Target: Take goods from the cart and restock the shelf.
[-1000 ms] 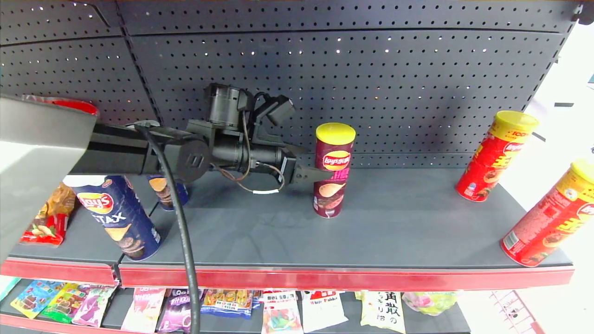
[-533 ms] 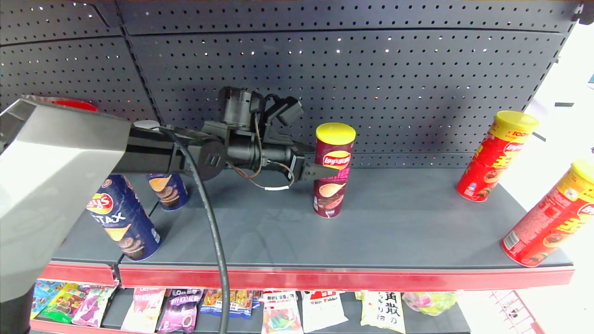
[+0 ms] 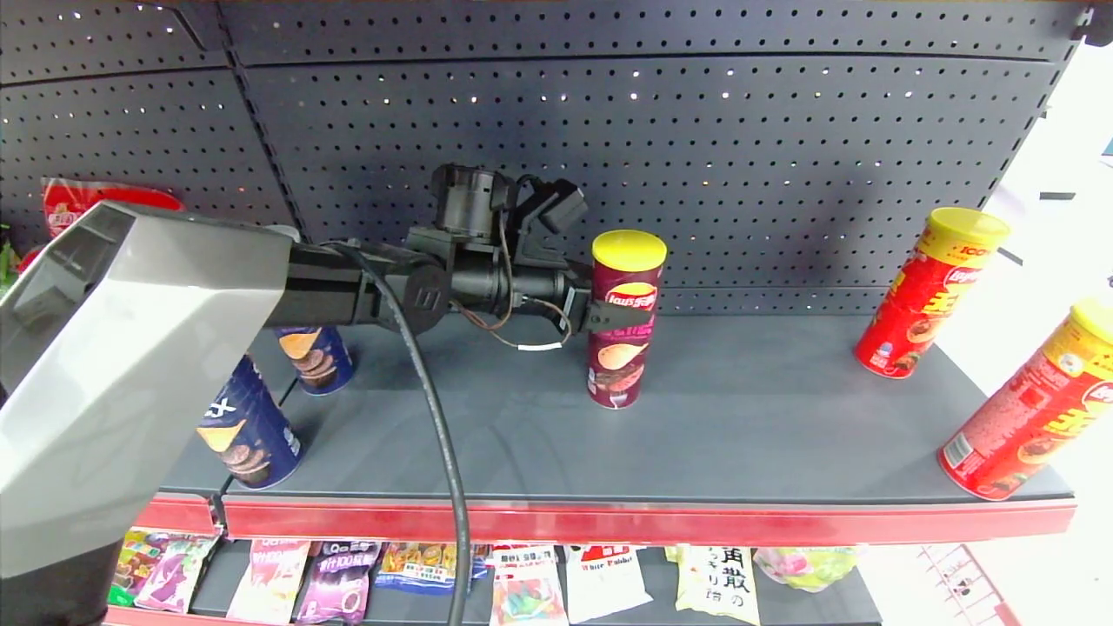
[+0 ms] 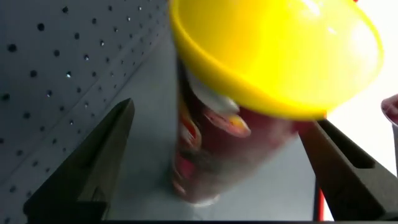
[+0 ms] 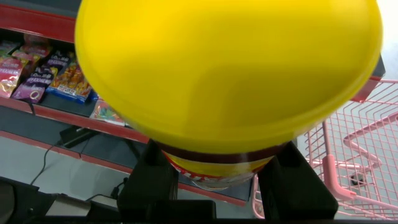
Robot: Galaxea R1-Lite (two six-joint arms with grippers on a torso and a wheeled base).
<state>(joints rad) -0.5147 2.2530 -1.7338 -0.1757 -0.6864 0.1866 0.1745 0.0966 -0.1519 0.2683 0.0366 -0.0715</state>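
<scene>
Left gripper (image 3: 619, 313), spread wide, straddles the upright maroon can (image 3: 619, 374) from its left, level with its upper half; right gripper (image 5: 217, 180) clasps a second can (image 5: 230, 74).

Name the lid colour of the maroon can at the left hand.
Yellow lid, clearest in the head view.

Logo badge high on the maroon can (image 3: 619, 348), with a line of pink lettering just under it. White letters on the blue can (image 3: 248, 435), partly hidden. The far red can (image 3: 926, 296) and the near red can (image 3: 1026, 417) both carry a badge and big yellow lettering. On the lower shelf, a white packet (image 3: 717, 581) shows bold black characters. On the yellow-lidded can (image 5: 217, 171) in the right gripper (image 5: 221, 177), only an unreadable strip of label shows.
</scene>
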